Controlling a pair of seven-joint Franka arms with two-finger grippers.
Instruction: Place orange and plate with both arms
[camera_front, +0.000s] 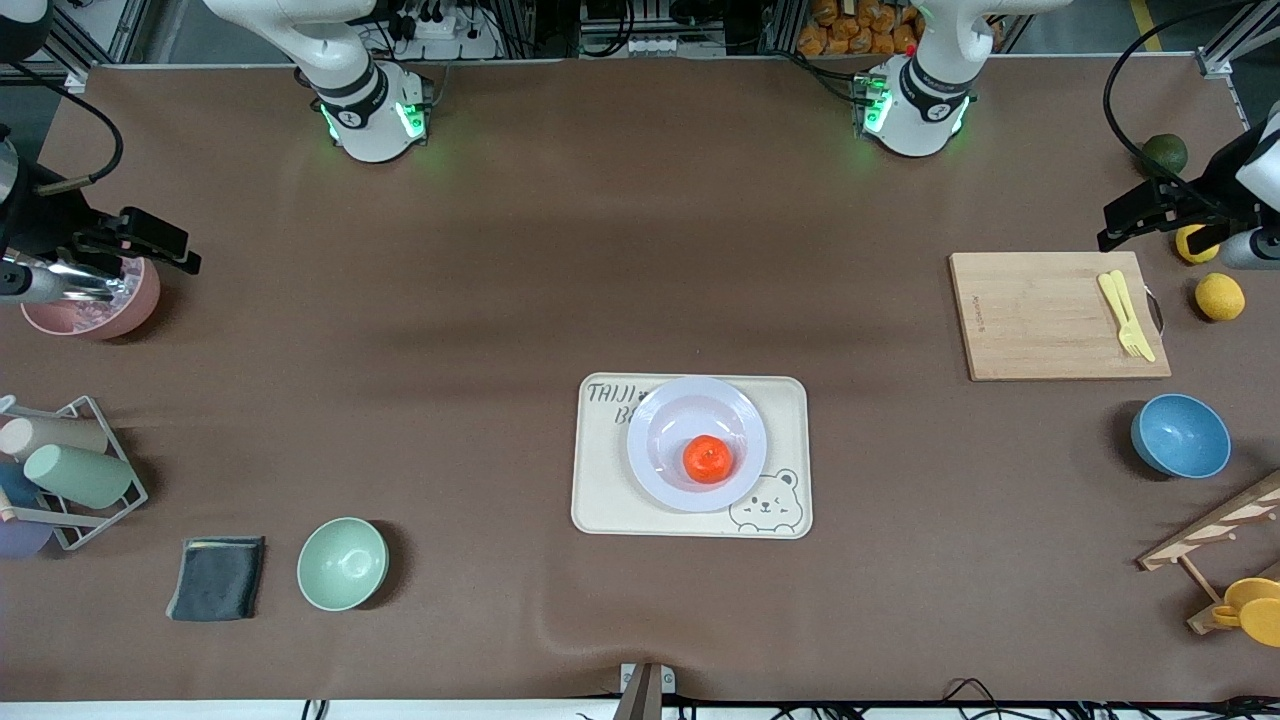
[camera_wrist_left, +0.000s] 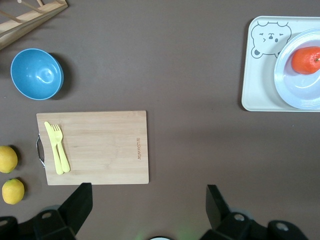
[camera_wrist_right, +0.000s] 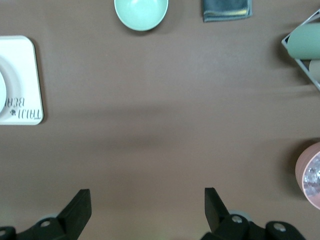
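Observation:
The orange (camera_front: 708, 458) lies in the pale plate (camera_front: 672, 412), and the plate rests on a cream bear tray (camera_front: 603, 500) at mid-table. In the left wrist view the orange (camera_wrist_left: 306, 60) and plate (camera_wrist_left: 295, 87) show at the picture's edge. My left gripper (camera_front: 1125, 220) hangs open and empty over the left arm's end of the table, beside the cutting board; its jaws (camera_wrist_left: 149, 195) stand wide over bare mat. My right gripper (camera_front: 165, 245) hangs open and empty at the right arm's end, by the pink bowl; in its own wrist view it (camera_wrist_right: 147, 197) has only mat beneath it.
A wooden cutting board (camera_front: 1050, 315) carries yellow cutlery (camera_front: 1125, 315). Beside it are yellow fruits (camera_front: 1219, 296), a dark green fruit (camera_front: 1165, 152) and a blue bowl (camera_front: 1180, 435). Toward the right arm's end stand a pink bowl (camera_front: 95, 310), a cup rack (camera_front: 70, 470), a grey cloth (camera_front: 217, 577) and a green bowl (camera_front: 342, 563).

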